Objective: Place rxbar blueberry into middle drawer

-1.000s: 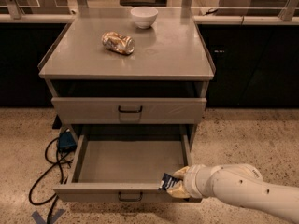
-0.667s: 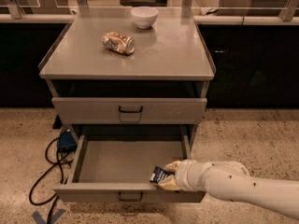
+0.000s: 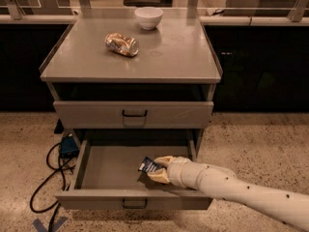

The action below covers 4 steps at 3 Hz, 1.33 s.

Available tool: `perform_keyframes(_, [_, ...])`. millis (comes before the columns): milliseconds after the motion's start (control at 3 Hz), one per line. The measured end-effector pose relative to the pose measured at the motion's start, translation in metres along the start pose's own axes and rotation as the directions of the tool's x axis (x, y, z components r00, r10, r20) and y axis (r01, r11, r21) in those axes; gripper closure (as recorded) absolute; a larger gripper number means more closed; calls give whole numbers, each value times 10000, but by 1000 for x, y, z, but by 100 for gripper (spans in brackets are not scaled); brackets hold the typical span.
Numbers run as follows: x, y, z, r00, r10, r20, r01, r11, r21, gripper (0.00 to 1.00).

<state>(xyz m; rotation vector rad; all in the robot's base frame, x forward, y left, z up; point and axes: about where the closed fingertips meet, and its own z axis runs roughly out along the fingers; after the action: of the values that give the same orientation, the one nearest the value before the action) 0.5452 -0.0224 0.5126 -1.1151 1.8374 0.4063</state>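
The rxbar blueberry point(image 3: 150, 166), a small flat bar in a dark blue wrapper with pale print, is held in my gripper point(image 3: 158, 169) over the floor of the open middle drawer point(image 3: 111, 170), right of its middle. The gripper's pale fingers are shut on the bar's right end. My white arm point(image 3: 241, 190) reaches in from the lower right, over the drawer's front right corner. The drawer is pulled out, with a bare grey floor and a small dark handle point(image 3: 133, 205) on its front.
A closed drawer with a taller front point(image 3: 133, 114) sits above. On the cabinet top lie a gold-brown can point(image 3: 121, 44) on its side and a white bowl point(image 3: 148, 17). A blue box and black cables point(image 3: 58, 161) lie on the speckled floor at the left.
My gripper has carried the bar leftward and further in, from the drawer's front right corner to over the drawer floor.
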Motion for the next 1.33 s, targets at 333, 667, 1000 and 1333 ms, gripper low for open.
perform_keyframes(333, [5, 6, 12, 9991, 385, 177, -382, 9991, -174, 100])
perform_keyframes(667, [5, -9, 16, 9999, 62, -104, -60, 9998, 176, 100])
perform_keyframes(1000, [-5, -44, 29, 9990, -223, -382, 258, 9953, 938, 100])
perform_keyframes(1333, [-15, -68, 57, 9979, -393, -518, 457, 9906, 1286, 100])
